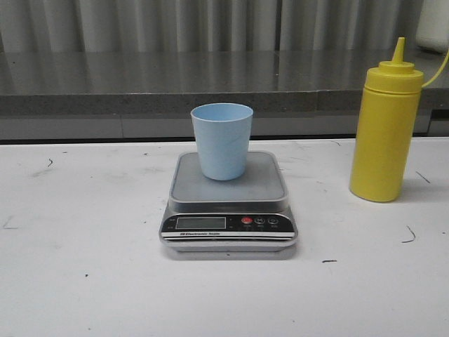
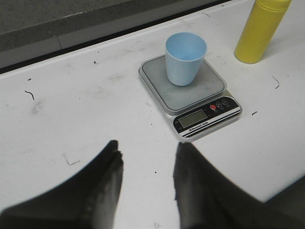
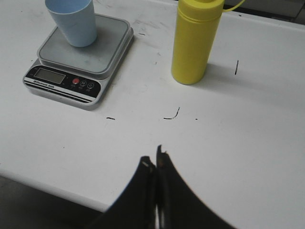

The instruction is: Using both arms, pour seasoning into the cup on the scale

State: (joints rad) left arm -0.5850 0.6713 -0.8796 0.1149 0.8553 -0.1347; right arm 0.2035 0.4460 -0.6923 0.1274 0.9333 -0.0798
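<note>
Left gripper (image 2: 145, 167): black fingers spread apart with bare white table between them, holding nothing, poised over the near part of the table short of the scale. Right gripper (image 3: 155, 164): black fingers pressed together, tips all but touching, nothing between them, also over the table's near part and well apart from the bottle. Neither gripper appears in the front view. White table (image 1: 84, 281): matte surface with scattered small dark scuffs, bearing all three items. Flat silver-grey digital kitchen scale (image 1: 229, 203): rounded-square steel platform, black front panel with LCD, one red and two dark buttons; stands about midway along the table, panel facing the near edge. Small light blue plastic tumbler (image 1: 222, 140): tapered, handleless, upright on the scale's platform, toward its far side; the inside, as seen from the left wrist view, looks empty. Tall yellow plastic squeeze bottle (image 1: 386, 130): cylindrical, pointed nozzle cap, a thin yellow tether running off from its cap; upright on the table toward the right edge, clear of the scale, untouched. Status, judged: cup is placed on the scale; seasoning bottle not yet grasped, tipped or squeezed, so the grasp, the carry over the cup and the pour all remain.
</note>
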